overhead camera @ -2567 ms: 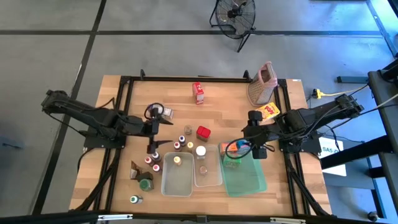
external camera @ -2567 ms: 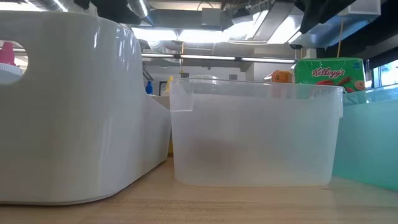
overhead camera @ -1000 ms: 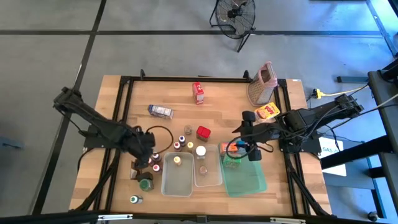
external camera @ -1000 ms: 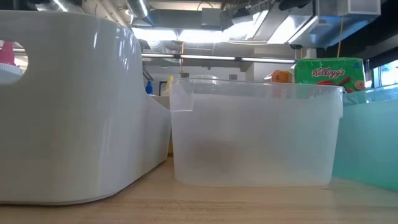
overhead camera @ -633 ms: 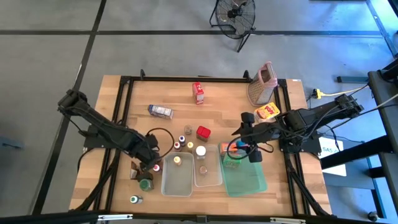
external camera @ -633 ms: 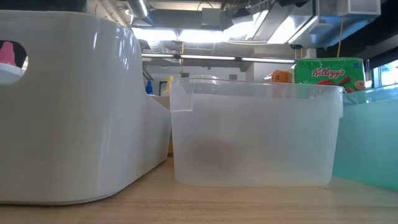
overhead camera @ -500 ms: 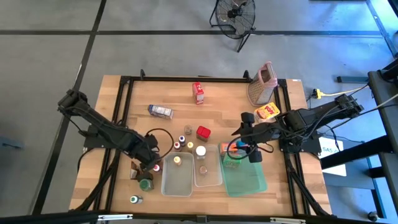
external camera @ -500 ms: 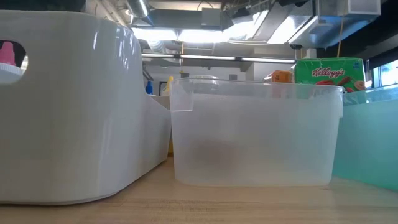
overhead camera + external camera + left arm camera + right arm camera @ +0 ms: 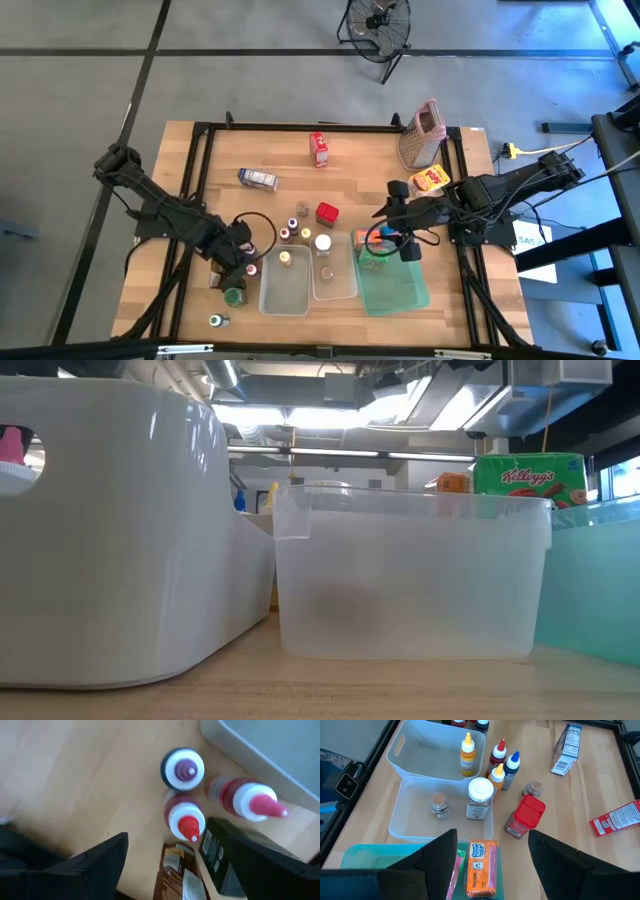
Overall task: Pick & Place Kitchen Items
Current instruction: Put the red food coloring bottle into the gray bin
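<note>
My left gripper (image 9: 240, 264) hangs open, pointing down, over a cluster of small bottles left of the white tub (image 9: 283, 285). In its wrist view its fingers (image 9: 95, 865) stand on either side of a red-capped bottle (image 9: 184, 822) without touching it. A brown carton (image 9: 176, 875) lies just beside that bottle, and a purple-capped bottle (image 9: 183, 768) and a leaning red-tipped bottle (image 9: 245, 800) stand close by. My right gripper (image 9: 492, 834) is open above an orange carton (image 9: 482, 869) that stands propped up in the green tray (image 9: 395, 285).
A yellow bottle (image 9: 466, 754) stands in the white tub, and a small jar (image 9: 438, 805) in the clear tub (image 9: 333, 280). A white-capped jar (image 9: 480, 797), a red-lidded jar (image 9: 525, 817), loose cartons (image 9: 258, 179) and a pink-topped grater (image 9: 420, 135) stand farther back.
My left gripper has gone toward the table's near edge and down over the bottle cluster, rolling its wrist as it went, and has stayed open. The bottles and cartons have not moved.
</note>
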`<state>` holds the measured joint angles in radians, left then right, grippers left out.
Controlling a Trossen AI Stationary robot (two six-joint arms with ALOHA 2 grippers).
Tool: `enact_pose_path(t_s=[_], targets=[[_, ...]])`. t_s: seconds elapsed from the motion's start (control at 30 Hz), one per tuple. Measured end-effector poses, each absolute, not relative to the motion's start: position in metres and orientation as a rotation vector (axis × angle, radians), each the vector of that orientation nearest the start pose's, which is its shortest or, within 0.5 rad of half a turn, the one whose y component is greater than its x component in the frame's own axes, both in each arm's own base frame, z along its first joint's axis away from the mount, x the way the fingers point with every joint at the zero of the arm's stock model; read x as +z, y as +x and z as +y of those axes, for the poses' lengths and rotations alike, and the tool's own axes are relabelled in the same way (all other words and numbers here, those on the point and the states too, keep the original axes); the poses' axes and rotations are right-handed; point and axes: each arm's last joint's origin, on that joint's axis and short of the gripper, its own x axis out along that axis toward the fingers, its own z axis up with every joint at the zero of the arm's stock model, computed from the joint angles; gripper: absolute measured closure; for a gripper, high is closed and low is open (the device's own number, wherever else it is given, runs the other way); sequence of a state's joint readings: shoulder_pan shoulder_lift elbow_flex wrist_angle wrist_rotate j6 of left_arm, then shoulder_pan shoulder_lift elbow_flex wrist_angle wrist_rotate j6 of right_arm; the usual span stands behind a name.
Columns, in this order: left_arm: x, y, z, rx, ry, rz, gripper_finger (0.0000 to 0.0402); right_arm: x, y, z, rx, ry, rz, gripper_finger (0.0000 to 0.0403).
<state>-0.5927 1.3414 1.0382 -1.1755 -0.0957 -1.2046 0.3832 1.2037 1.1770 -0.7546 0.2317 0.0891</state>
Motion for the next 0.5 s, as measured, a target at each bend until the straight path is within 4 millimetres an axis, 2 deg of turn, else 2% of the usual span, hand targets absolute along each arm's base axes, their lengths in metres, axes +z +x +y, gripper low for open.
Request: enact_pose_path(t_s=[0.2,0.5], targets=[[0.249,0.184,-0.122,0.545,-0.537,1.333,0.007,0.337,0.226,0.084,0.111,-0.146,0.731,0.0155],[0.236,0.19,-0.128,0.553,-0.484,1.388,0.007,0.337,0.226,0.084,0.112,-0.146,0.731,0.0155]])
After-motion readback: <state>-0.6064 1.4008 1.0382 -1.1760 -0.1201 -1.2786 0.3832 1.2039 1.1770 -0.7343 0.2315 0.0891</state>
